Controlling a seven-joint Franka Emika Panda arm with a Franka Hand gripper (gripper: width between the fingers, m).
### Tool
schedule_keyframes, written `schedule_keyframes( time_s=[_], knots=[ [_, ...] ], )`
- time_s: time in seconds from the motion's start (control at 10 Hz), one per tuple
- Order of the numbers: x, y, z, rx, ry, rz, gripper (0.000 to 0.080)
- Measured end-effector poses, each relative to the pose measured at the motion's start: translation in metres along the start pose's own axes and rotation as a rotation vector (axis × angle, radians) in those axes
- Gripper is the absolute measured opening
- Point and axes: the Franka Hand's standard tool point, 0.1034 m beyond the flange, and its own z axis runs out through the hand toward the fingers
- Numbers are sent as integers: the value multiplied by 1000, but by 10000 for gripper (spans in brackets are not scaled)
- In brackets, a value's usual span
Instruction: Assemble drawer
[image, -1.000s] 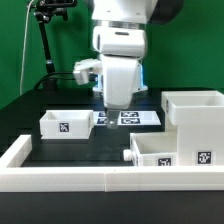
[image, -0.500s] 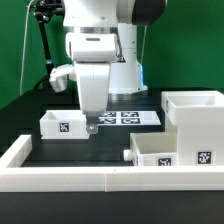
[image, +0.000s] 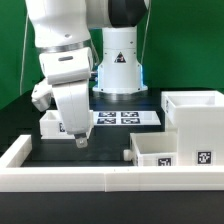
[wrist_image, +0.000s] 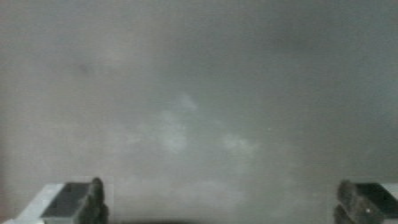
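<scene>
The drawer's tall hollow box (image: 195, 112) stands at the exterior view's right. One knobbed tray (image: 160, 150) sits at its left, its knob (image: 127, 155) pointing to the left. The other small tray (image: 48, 123) is at the left, mostly hidden behind my hand. My gripper (image: 78, 140) is tilted and hangs right in front of that left tray. In the wrist view the gripper (wrist_image: 221, 205) shows two fingers (wrist_image: 80, 200) wide apart with nothing between them. The rest of the wrist view is a grey blur.
The marker board (image: 128, 117) lies flat behind the gripper, at the foot of the arm's base (image: 118, 60). A low white wall (image: 100, 180) edges the black table along the front and the left.
The arm has swung from over the marker board to the exterior view's left and come lower. The gripper now covers the left tray. The drawer parts have not moved.
</scene>
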Motion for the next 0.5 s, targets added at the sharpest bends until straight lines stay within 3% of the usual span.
schedule_keyframes(
  time_s=[0.5],
  knots=[
    [46,11,11,5,25,54,649]
  ],
)
